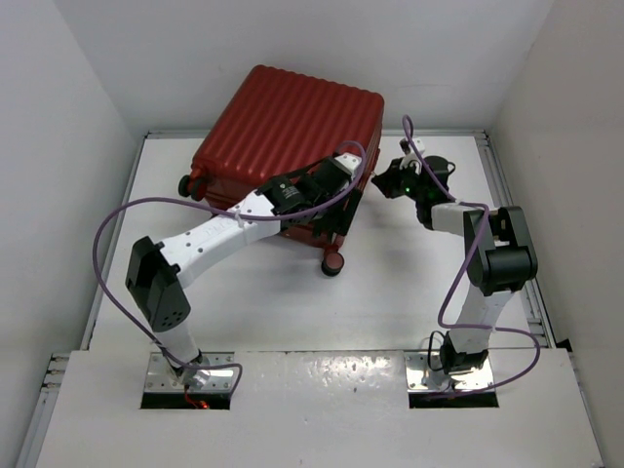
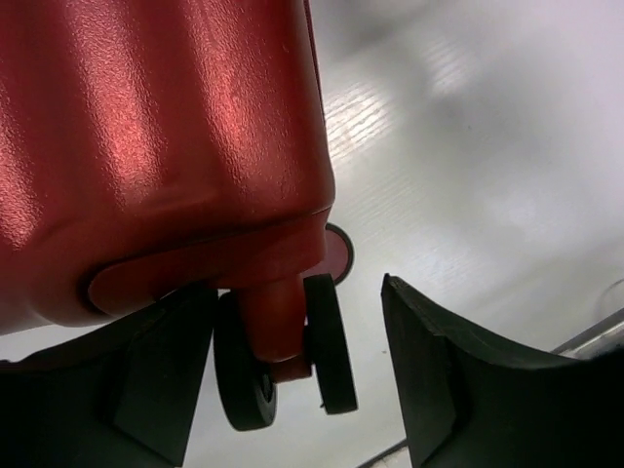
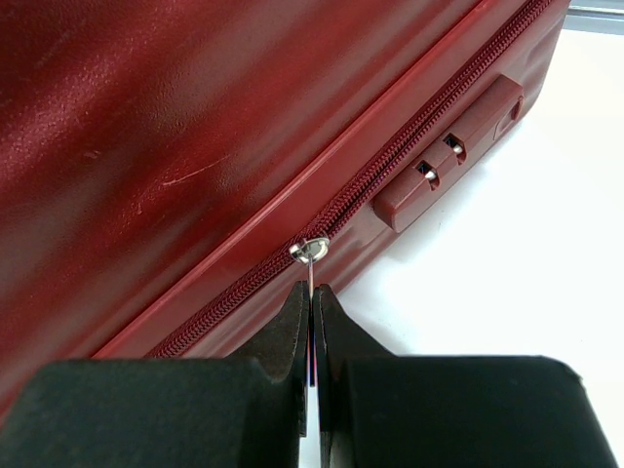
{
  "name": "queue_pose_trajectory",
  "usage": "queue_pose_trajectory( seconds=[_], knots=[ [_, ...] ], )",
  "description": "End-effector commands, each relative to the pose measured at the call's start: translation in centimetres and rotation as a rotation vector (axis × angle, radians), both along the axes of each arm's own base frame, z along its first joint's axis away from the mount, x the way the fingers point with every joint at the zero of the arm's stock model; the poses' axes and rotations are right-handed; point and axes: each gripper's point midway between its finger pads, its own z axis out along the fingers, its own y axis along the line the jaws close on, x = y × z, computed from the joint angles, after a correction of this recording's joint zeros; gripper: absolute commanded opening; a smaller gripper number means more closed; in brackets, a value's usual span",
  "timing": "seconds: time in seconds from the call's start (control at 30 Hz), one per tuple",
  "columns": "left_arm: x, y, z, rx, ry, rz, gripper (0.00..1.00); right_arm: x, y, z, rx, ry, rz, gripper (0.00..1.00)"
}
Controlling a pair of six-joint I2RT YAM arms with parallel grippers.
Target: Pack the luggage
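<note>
The dark red ribbed luggage point(image 1: 283, 122) lies closed on the white table at the back centre. My left gripper point(image 1: 346, 205) is at its near right corner. In the left wrist view this gripper point(image 2: 292, 380) is open, and a black twin wheel point(image 2: 283, 361) under the luggage corner point(image 2: 156, 146) sits between its fingers, close to the left finger point(image 2: 146, 390). My right gripper point(image 1: 387, 182) is at the luggage's right side. In the right wrist view it point(image 3: 312, 292) is shut on the thin silver zipper pull point(image 3: 312, 255) of the closed zipper, below the lock block point(image 3: 448, 166).
Another wheel point(image 1: 332, 263) sticks out at the luggage's near edge and one point(image 1: 185, 183) at its left. Purple cables point(image 1: 117, 219) loop off both arms. A raised rail point(image 1: 507, 175) edges the table, with white walls close on the left, right and back.
</note>
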Motion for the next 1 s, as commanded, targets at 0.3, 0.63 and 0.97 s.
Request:
queue_pose_trajectory(
  seconds=[0.3,0.63,0.97],
  knots=[
    [1.1,1.1,-2.9,0.103,0.002,0.074,0.33,-0.3,-2.0,1.5,0.019,-0.037,-0.03,0.0],
    [-1.7,4.6,-6.9,0.188,0.102,-0.113,0.0,-0.6,-2.5,1.8,0.013,-0.05,-0.027,0.0],
    [-2.4,15.2,-8.3,0.403,0.072,-0.144,0.0,-4.8,-1.3,2.9,0.054,-0.016,0.09,0.0]
  ],
)
